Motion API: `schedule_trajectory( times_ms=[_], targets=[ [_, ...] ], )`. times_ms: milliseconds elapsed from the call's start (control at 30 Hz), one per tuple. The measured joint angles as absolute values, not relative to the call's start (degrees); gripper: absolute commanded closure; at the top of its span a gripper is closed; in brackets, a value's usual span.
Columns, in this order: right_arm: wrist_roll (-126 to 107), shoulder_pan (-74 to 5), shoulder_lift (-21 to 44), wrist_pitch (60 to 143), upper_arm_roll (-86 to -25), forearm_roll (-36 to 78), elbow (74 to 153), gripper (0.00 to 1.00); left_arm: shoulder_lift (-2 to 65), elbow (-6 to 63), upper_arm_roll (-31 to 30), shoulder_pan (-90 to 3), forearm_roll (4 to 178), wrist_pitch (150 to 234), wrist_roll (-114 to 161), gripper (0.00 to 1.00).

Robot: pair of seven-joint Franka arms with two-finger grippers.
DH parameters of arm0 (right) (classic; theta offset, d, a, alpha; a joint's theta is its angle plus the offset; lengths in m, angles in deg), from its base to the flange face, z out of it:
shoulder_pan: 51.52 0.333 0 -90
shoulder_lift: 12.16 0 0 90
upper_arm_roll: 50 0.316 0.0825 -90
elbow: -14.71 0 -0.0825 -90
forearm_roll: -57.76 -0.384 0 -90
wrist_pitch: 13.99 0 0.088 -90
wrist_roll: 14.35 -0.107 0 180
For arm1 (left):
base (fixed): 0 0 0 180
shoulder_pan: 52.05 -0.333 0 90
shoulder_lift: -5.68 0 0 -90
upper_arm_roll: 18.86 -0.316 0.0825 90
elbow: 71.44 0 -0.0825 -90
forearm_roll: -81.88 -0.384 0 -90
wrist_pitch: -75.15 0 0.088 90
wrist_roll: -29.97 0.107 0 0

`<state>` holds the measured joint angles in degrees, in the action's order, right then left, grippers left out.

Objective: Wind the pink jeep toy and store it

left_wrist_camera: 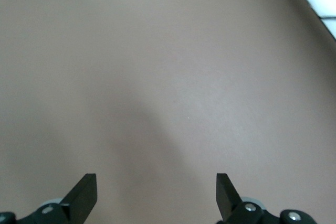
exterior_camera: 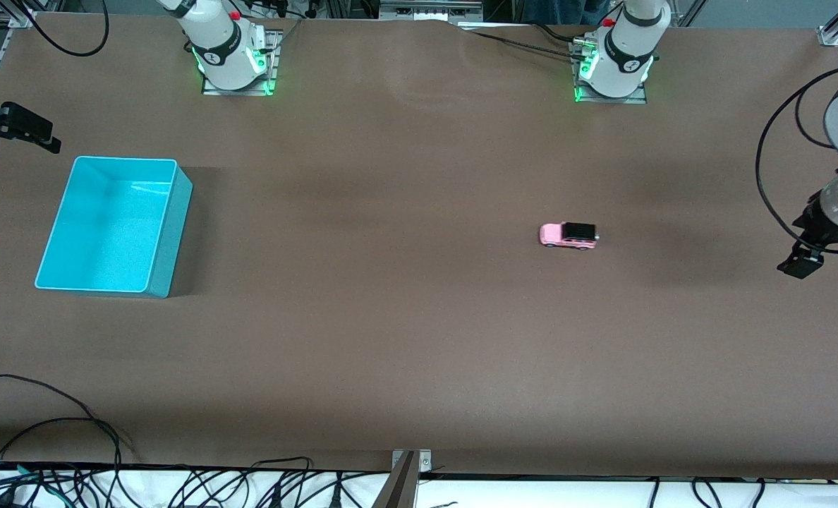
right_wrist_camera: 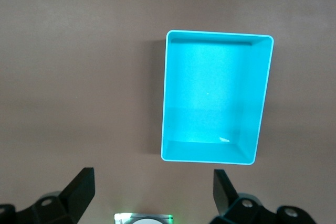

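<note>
Left gripper point(exterior_camera: 801, 267): raised over bare table point(exterior_camera: 419, 339) at the left arm's end, well apart from the pink jeep toy point(exterior_camera: 568, 235). Fingers point(left_wrist_camera: 84, 195) spread wide in the left wrist view, nothing between them, nothing touched; only brown tabletop beneath.

Right gripper point(exterior_camera: 27, 130): raised at the right arm's end of the table, over the surface just beside the turquoise bin point(exterior_camera: 168, 233). Fingers point(right_wrist_camera: 79, 187) likewise spread wide in the right wrist view, holding nothing and touching nothing. Turquoise bin seen whole from above in that view point(right_wrist_camera: 262, 93), open-topped, interior bare apart from a small pale fleck near one inner wall, too small to identify.

Pink jeep toy: upright on its wheels on the table, toward the left arm's end, lying lengthwise along the table with its pink nose pointing toward the right arm's end. Black roof uppermost, dark wheels on the surface. Well apart from the turquoise bin, with a long stretch of tabletop between them. Untouched by either gripper.

Writing and labels: none legible on toy or bin. Small dark round emblem visible on each arm's white base point(exterior_camera: 225, 53), too small to read. Green lights glowing at both bases.

Cables point(exterior_camera: 73, 451) along the table edge nearest the front camera.
</note>
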<state>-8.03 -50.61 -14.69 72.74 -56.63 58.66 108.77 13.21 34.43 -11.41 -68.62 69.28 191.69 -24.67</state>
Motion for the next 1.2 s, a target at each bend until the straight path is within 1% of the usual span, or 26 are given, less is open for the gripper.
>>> schedule_trajectory(
  times_ms=[367,667,1200],
  targets=[
    [-8.0,-50.6,-14.7,72.7,-56.6,58.7,108.8,0.00,12.6,25.7,-11.3,-68.6,74.4,181.8,4.4,0.00],
    [-8.0,-50.6,-14.7,72.7,-56.6,58.7,108.8,0.00,12.6,19.8,-11.3,-68.5,79.6,175.3,26.3,0.00],
    [-8.0,-50.6,-14.7,72.7,-56.6,58.7,108.8,0.00,12.5,18.8,-9.4,-68.3,81.2,174.3,29.4,0.00]
  ],
)
